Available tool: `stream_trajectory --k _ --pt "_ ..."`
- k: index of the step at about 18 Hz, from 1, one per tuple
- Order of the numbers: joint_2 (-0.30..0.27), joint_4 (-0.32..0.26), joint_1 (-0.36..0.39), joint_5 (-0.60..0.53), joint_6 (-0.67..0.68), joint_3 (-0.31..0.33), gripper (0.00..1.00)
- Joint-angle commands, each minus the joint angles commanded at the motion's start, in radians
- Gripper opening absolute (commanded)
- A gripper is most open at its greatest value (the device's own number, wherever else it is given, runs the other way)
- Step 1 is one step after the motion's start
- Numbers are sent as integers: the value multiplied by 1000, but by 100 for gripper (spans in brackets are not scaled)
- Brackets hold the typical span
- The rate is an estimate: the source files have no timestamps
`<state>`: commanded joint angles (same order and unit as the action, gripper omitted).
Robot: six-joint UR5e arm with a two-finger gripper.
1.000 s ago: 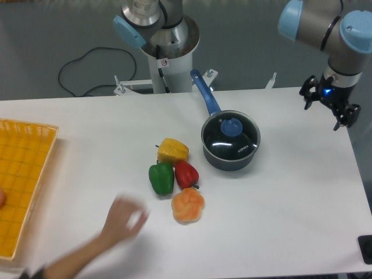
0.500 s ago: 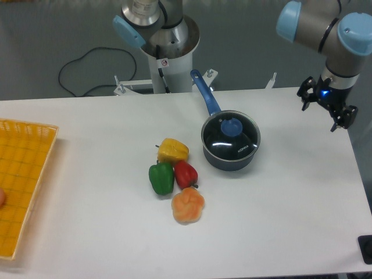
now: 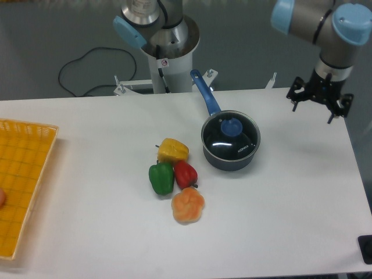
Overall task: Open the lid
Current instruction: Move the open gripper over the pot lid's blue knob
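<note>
Basket (image 3: 23, 174): yellow mesh tray at the far left edge of the white table (image 3: 87, 232); something pale pokes in at its left side, too cropped for me to name.
Cable (image 3: 87, 67): black loop on the grey floor behind the table, left of my base column (image 3: 168, 58).
Peppers: a tight cluster left of the pan. The yellow one (image 3: 172, 150) is at the back, the green one (image 3: 161, 178) and the red one (image 3: 186, 174) sit side by side and touching, and the orange one (image 3: 188, 204) is nearest the front edge.
Saucepan (image 3: 230, 156): dark, upright, near the table's middle; its long blue handle (image 3: 205, 96) points back towards my base.
Lid (image 3: 231, 135): clear glass with a metal rim, seated flat on the saucepan, blue knob (image 3: 231, 126) at its centre.
Gripper (image 3: 318, 103): mine, hanging over the table's back right corner, well apart from the lid and holding nothing. The fingers look spread apart, though at this size I can't be fully sure.
Dark object (image 3: 366, 249): cut off at the right edge, near the front.
</note>
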<state>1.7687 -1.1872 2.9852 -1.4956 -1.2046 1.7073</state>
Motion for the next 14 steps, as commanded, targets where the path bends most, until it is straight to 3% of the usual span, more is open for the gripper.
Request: stream_trajectory --k 7,14 --pt "-74 -28 -80 2 342 69 100" --pt "-136 -34 -153 8 473 149 100"
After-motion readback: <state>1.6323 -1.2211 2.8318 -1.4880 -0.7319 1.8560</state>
